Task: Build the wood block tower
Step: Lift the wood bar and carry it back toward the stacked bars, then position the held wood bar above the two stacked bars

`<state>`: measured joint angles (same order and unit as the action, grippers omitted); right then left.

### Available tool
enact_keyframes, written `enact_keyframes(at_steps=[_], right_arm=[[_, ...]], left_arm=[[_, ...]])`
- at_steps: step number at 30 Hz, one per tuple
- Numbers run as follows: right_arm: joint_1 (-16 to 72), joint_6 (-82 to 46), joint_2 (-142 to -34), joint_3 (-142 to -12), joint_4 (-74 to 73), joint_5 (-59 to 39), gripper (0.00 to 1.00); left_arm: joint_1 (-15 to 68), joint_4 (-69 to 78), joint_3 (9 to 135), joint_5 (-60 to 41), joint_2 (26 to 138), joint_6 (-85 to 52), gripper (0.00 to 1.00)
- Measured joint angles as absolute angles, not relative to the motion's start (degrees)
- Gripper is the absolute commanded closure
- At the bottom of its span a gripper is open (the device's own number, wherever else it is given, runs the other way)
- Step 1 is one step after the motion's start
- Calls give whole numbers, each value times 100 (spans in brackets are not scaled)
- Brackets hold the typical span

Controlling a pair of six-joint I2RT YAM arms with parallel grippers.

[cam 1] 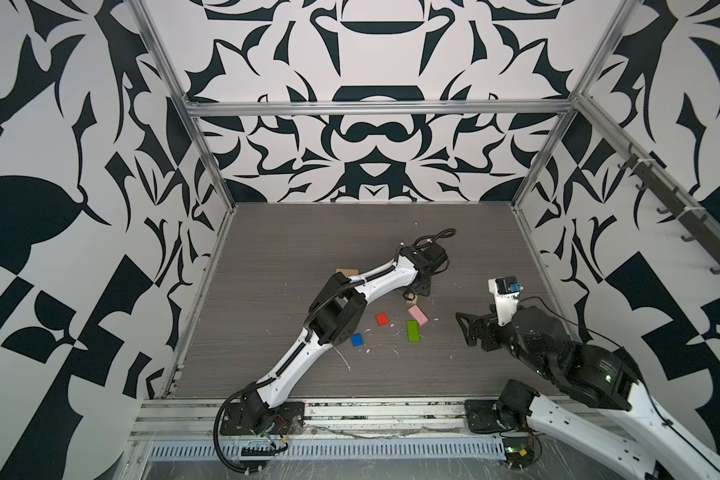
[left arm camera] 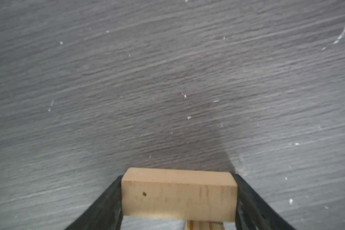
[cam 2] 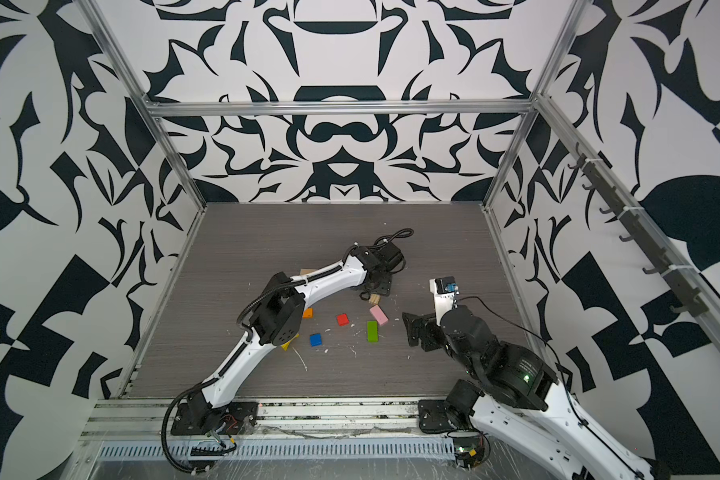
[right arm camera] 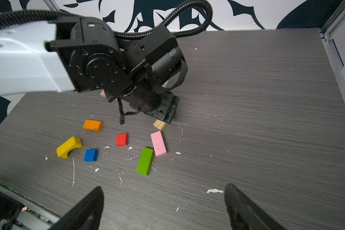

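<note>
1. Top views both show the dark grey wood-grain table [cam 1: 267, 249], walled by black-and-white patterned panels [cam 1: 375, 145].
2. The white-and-black left arm [cam 1: 292, 361] stretches across the middle of the table. The right arm [cam 1: 558, 345] is folded near the table's right edge.
3. The right hand [right arm camera: 163, 209] hangs over bare table with its fingers spread wide and nothing between them. It is near the green block but apart from it.
4. The left hand [left arm camera: 177, 179] points down and pinches a plain tan wooden block [left arm camera: 179, 197] by its two ends. A second tan wooden piece [left arm camera: 203, 225] shows just under that block; whether they touch cannot be told.
5. The painted wood blocks lie loose and flat on the table in front of the left hand, none stacked:
   - a green wooden plank [right arm camera: 145, 161] with a pink wooden plank [right arm camera: 158, 143] just beside its far end;
   - a yellow wooden arch [right arm camera: 69, 147];
   - an orange wooden brick [right arm camera: 92, 125];
   - a small red wooden block [right arm camera: 122, 139];
   - a small blue wooden block [right arm camera: 91, 155], near the arch.
</note>
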<state>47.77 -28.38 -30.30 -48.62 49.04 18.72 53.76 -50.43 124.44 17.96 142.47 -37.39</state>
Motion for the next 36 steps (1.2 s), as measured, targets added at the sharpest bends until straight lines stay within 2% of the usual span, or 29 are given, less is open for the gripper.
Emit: enact_keyframes(at_steps=[14, 21, 23, 36], right_arm=[[4777, -2832, -3284, -4807, 4517, 1490, 5], [4777, -2904, -3592, -4313, 3859, 1017, 6], [4777, -2963, -3647, -4215, 3686, 941, 0], [4777, -3380, -4250, -4025, 2753, 808, 1]], left_arm=[[5168, -4814, 11034, 1559, 13244, -3741, 40], [5076, -4729, 10033, 1538, 12307, -3656, 40], [5035, -4665, 9671, 1520, 11996, -3632, 40], [4405, -4152, 7896, 1363, 10630, -3459, 39]])
